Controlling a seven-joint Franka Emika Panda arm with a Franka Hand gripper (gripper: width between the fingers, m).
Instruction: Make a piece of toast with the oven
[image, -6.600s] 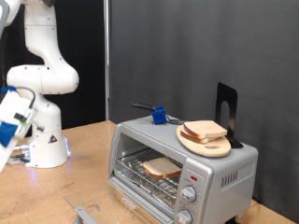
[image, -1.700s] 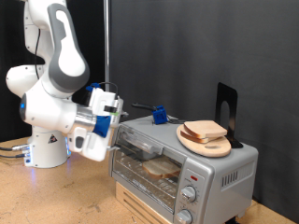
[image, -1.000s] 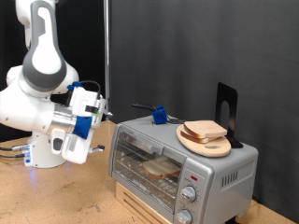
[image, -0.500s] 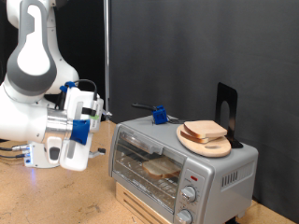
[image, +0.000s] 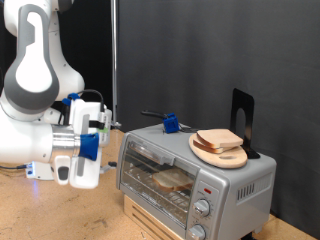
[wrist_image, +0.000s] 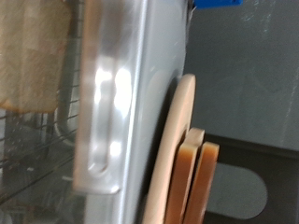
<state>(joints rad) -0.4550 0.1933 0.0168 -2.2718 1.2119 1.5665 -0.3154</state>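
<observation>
My white-and-blue two-finger gripper (image: 108, 140) hangs in the air just off the exterior view's left side of the small boxy silver toaster oven (image: 196, 180), close to its upper front corner but with a gap between us. I am clamped on nothing; my fingers stand wide apart.

The oven's glass door (image: 157, 176) is shut. Behind the glass, on the wire rack (wrist_image: 37, 159), lies the flat, squarish slice of pale bread with a tan-brown crust (image: 172, 180); the wrist view shows it through the glass as well, blurred (wrist_image: 33, 51), beside the door's shiny metal handle (wrist_image: 105, 103). At the oven's front, toward the exterior view's right, sit two round silver knobs (image: 198, 208) under a small red light (image: 207, 188).

On the oven's roof rests a round wooden board (image: 219, 152) bearing two more bread slices (image: 218, 139), stacked. The wrist view catches the board edge-on (wrist_image: 173, 154).

Further back on the roof lie a small blue object (image: 170, 124) and a black upright stand (image: 241, 122), against a dark curtain (image: 220, 50). The oven sits on a wooden tabletop (image: 60, 215).
</observation>
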